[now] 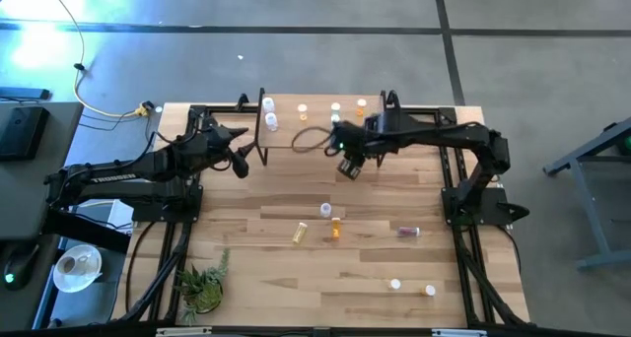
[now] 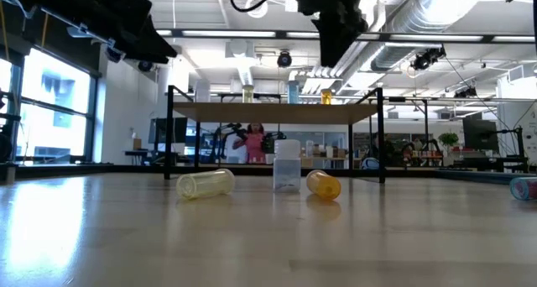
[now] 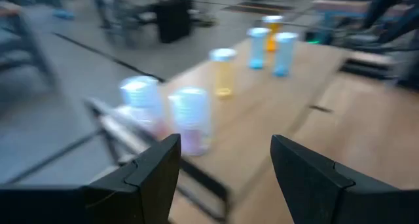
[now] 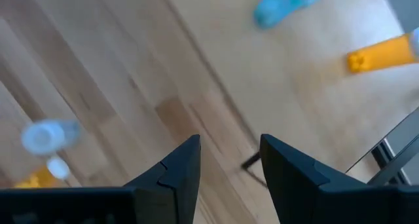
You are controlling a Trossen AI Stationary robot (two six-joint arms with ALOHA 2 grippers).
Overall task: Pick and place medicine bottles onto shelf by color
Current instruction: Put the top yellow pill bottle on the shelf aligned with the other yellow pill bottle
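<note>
While the high view shows six bottles on the shelf (image 1: 315,120), the low view reveals only four. The left gripper (image 3: 226,162) is spread empty; the right gripper (image 4: 229,160) is parted, holding nothing.

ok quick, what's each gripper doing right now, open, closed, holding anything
Left gripper: open, empty, by the shelf's left end.
Right gripper: open, nothing between its fingers, above the table just in front of the shelf.

The right end effector (image 4: 229,162), fingers parted and empty, hangs over the table (image 4: 118,73); beyond it, a blue bottle (image 4: 281,4) and an orange bottle (image 4: 383,54).
</note>
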